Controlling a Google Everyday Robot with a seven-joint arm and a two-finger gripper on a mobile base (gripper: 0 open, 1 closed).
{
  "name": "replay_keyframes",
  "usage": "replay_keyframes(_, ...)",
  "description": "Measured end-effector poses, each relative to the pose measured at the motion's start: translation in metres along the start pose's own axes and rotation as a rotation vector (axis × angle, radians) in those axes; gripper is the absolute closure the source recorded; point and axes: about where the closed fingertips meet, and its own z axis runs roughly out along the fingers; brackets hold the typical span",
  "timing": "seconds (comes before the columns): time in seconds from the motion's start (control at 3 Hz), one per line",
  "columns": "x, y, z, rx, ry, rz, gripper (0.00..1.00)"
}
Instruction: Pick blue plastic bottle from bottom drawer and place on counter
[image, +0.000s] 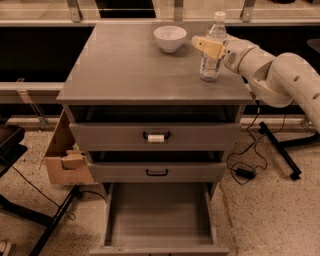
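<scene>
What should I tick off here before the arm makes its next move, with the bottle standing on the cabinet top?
1. Blue plastic bottle upright on the counter: ok, it stands at the right, nearer the front edge.
2. Bottle base inside the counter's right edge: ok.
3. Gripper clear of the bottle: not ok, it sits at the bottle's upper body, reaching in from the right.
4. Hold on the bottle let go: ok.
5. White bowl out of the way: ok, it is left of the bottle and apart from it.
6. Bottom drawer emptied: ok, it is pulled open with nothing inside.
</scene>
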Motion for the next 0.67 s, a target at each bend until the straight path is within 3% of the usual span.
replay_keyframes(0.67,-0.0045,0.0073,-0.0093,-0.010,0.038,-0.037,0.00)
